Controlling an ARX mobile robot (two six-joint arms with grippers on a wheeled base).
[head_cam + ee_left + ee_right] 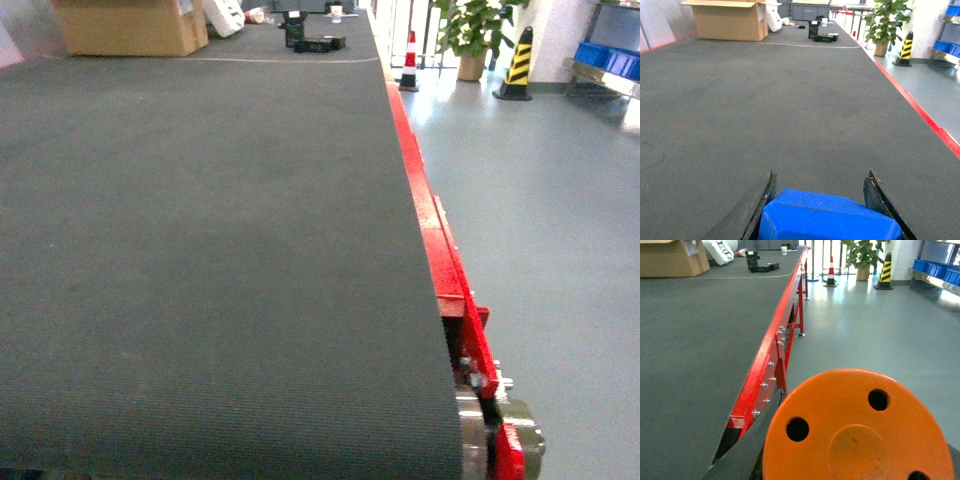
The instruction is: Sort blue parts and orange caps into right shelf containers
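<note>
Bare dark belt [200, 250] to its red edge [430, 210], left fingers [760, 205] gripping blue part [827, 217], right fingers [747, 447] orange cap [860, 427].

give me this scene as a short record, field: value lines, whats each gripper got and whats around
left gripper: shut on blue part, seen in the left wrist view
right gripper: shut on orange cap, flat holed top facing its wrist camera
surface: dark conveyor belt with red side rail
far end of belt: cardboard box, small black items
floor: traffic cones, potted plant
right shelf containers: far right
</note>
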